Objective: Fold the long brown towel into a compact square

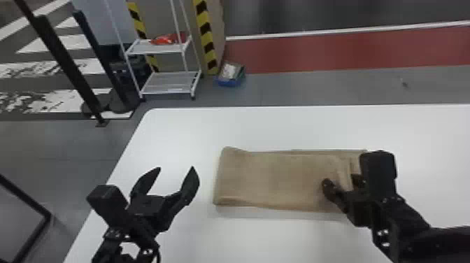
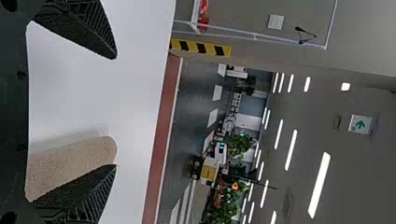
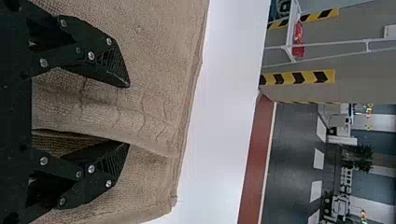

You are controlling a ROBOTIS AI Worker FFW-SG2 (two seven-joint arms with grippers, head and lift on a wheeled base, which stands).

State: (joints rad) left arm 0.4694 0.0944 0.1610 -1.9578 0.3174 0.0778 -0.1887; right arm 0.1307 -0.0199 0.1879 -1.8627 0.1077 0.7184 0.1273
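Towel (image 1: 279, 180) lies folded flat on the surface (image 1: 279, 241), right hand (image 1: 341, 182) at the towel's right end, released, fingers spread astride a layer's edge, left hand (image 1: 176, 168) released too, near the towel's left end

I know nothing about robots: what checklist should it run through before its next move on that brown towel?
1. Towel lying on the table: ok.
2. Layers lined up at the robot's right end: not ok, the top layer stops short of the one beneath.
3. Right gripper at that end: ok, its open fingers are on either side of the top layer's edge.
4. Cloth pinched: not ok, those fingers are apart.
5. Fingertips touching the cloth: cannot tell.
6. Left gripper clear of the towel: ok, open beside its left end.
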